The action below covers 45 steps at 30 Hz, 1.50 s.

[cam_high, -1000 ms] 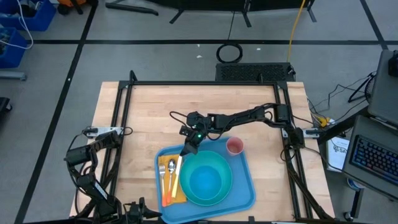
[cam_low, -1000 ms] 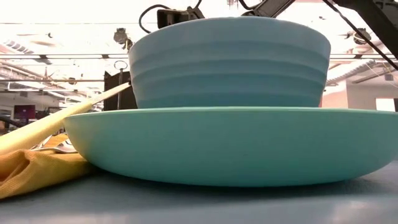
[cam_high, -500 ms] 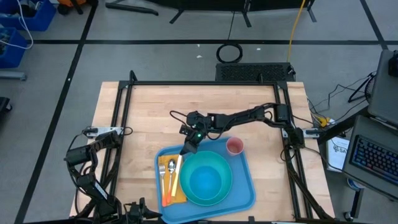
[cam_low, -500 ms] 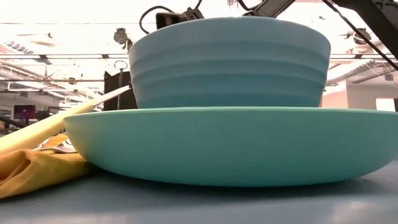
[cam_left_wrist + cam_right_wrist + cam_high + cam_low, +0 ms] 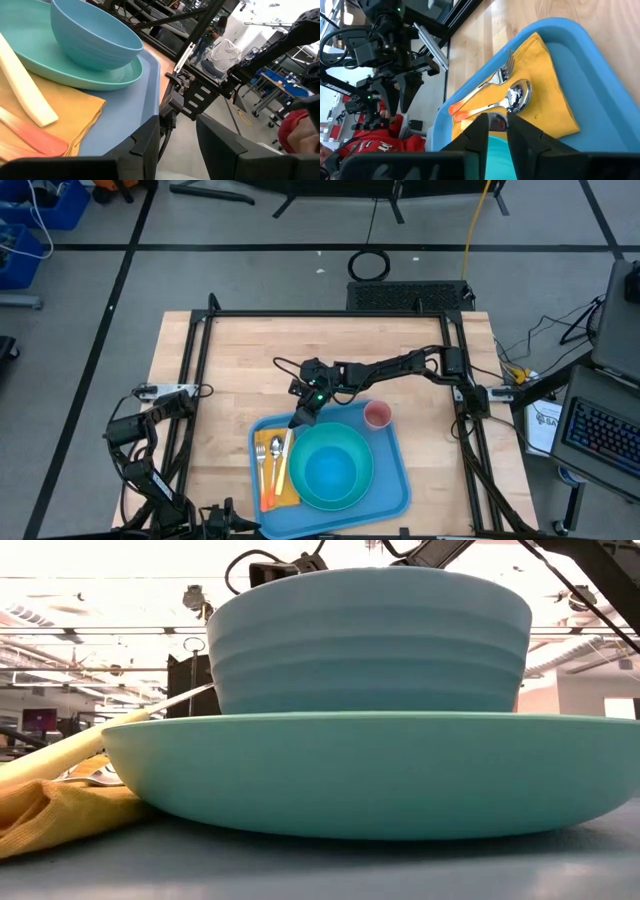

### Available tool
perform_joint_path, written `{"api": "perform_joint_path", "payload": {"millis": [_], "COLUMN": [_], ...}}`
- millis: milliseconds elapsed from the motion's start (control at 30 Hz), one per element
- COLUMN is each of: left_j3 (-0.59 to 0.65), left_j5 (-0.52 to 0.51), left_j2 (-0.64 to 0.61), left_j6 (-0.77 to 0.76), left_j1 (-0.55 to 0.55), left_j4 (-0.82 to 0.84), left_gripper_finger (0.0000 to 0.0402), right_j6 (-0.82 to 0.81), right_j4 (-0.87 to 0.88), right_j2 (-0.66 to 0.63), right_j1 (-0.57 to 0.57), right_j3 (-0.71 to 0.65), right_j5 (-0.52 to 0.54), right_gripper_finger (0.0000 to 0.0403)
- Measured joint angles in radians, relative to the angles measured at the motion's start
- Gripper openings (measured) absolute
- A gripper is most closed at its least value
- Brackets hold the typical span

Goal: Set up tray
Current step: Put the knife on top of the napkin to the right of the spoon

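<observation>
The blue tray [image 5: 395,482] lies at the table's near edge. On its left part a yellow napkin [image 5: 268,492] carries a fork [image 5: 501,72] and a spoon [image 5: 516,97], both with orange handles. A teal plate [image 5: 360,775] with a teal bowl [image 5: 370,640] on it fills the tray's middle. A pink cup [image 5: 377,415] stands in the tray's far right corner. My right gripper [image 5: 304,416] is over the napkin's far end, loosening on a cream-handled knife [image 5: 110,730]. My left gripper [image 5: 177,142] waits, open, by the tray's near left corner. My right gripper has the knife's shiny blade end [image 5: 496,121] between its two parting fingers, coming from the far side and slanting down. The knife slopes down from the fingers toward the near edge, and its cream handle [image 5: 282,460] lies low over the napkin beside the spoon.
Bare wooden table [image 5: 230,370] stretches left of and beyond the tray. A black frame [image 5: 200,360] runs along the table's sides. The plate's rim sits close to the right of the knife.
The knife's blade end has sunk a little toward the napkin, so it lies flatter in the low view. Nothing else has visibly moved.
</observation>
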State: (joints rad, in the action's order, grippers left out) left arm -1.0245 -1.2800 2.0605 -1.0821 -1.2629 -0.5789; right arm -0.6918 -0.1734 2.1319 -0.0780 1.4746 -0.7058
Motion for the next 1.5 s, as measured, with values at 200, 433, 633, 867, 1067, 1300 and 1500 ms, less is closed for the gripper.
{"api": "perform_joint_path", "payload": {"millis": [200, 433, 633, 867, 1067, 1300, 1500], "left_j3": [0.000, 0.000, 0.000, 0.000, 0.000, 0.000, 0.000], "left_j5": [0.000, 0.000, 0.000, 0.000, 0.000, 0.000, 0.000], "left_j2": [0.000, 0.000, 0.000, 0.000, 0.000, 0.000, 0.000], "left_j6": [0.000, -0.003, -0.005, -0.008, -0.008, -0.015, -0.018], "left_j1": [0.000, 0.000, 0.000, 0.000, 0.000, 0.000, 0.000], "left_j4": [0.000, -0.001, -0.001, -0.001, -0.001, -0.001, -0.001], "left_gripper_finger": [0.0134, 0.0134, 0.0134, 0.0134, 0.0134, 0.0134, 0.0134], "right_j6": [0.000, -0.003, -0.003, -0.003, -0.004, -0.004, 0.015], "right_j4": [0.007, 0.013, 0.015, 0.021, 0.026, 0.028, 0.002], "right_j2": [0.000, -0.001, -0.001, -0.001, -0.001, -0.001, -0.001], "right_j1": [-0.007, -0.013, -0.013, -0.012, -0.012, -0.012, -0.012], "right_j3": [0.000, 0.000, 0.000, 0.000, 0.000, 0.000, 0.000], "right_j5": [0.003, 0.003, 0.027, 0.029, 0.054, 0.054, 0.054], "right_gripper_finger": [0.0086, 0.0112, 0.0132, 0.0153, 0.0178, 0.0210, 0.0228]}}
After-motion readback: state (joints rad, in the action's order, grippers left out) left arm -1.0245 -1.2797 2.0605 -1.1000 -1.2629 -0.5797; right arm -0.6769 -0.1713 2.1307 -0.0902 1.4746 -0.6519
